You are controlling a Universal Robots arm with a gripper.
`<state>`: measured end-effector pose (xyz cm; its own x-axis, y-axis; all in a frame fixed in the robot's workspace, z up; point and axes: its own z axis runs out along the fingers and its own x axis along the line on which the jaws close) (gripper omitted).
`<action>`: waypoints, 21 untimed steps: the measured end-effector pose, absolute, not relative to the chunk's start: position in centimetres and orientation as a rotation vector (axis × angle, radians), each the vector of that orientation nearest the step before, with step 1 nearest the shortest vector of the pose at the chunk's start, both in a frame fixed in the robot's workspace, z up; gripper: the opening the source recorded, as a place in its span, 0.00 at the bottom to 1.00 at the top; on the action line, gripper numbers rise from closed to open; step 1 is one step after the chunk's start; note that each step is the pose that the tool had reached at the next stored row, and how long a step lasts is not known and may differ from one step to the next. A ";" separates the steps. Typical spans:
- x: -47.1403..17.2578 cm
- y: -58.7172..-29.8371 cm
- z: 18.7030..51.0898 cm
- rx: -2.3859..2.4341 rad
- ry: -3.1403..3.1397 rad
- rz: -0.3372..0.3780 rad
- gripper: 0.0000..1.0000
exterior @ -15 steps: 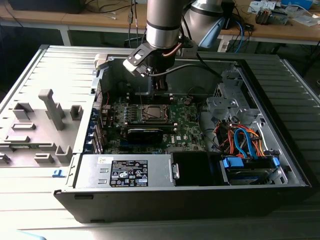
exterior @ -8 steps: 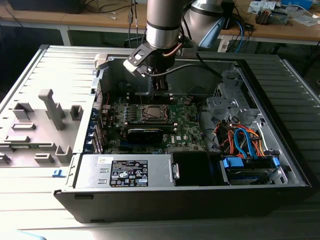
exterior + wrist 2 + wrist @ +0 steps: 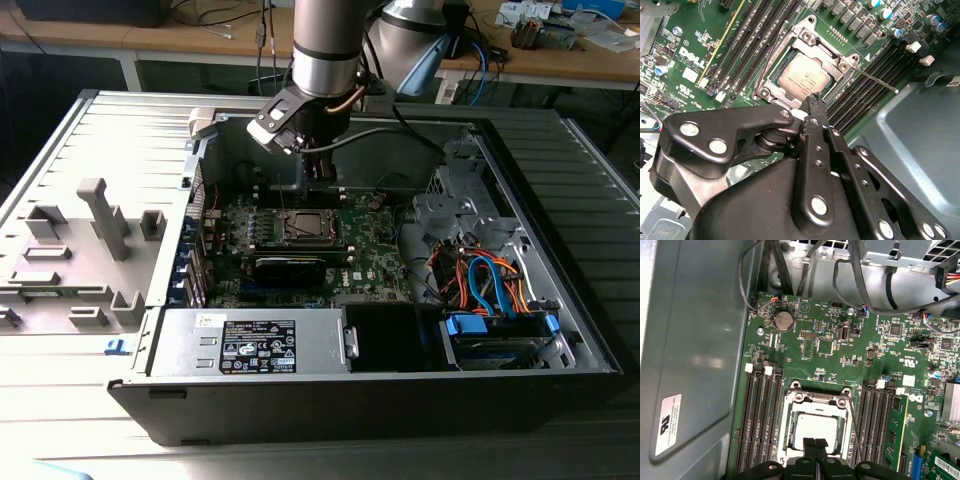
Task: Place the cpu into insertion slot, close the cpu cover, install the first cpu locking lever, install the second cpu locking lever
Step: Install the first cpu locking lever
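Cpu [image 3: 802, 75], silvery-grey square, is seated in insertion slot [image 3: 303, 226] under windowed cpu cover [image 3: 826, 46], hemmed by long black slots [image 3: 867, 82] on two sides; gripper [image 3: 813, 100] is held over cover's edge, jaws together.

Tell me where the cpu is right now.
In both wrist views the cpu lies in the insertion slot, between two banks of long black memory slots, just beyond the gripper.
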<state>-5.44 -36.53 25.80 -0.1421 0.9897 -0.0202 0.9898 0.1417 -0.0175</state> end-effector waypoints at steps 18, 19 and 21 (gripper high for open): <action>-5.4 -36.5 25.8 2.034 2.389 -0.041 0.11; -5.4 -36.5 25.8 2.033 2.390 -0.041 0.11; -5.5 -36.5 25.8 2.032 2.390 -0.041 0.11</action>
<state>-5.45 -36.54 25.80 -0.1611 0.9867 -0.0202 0.9868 0.1608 -0.0175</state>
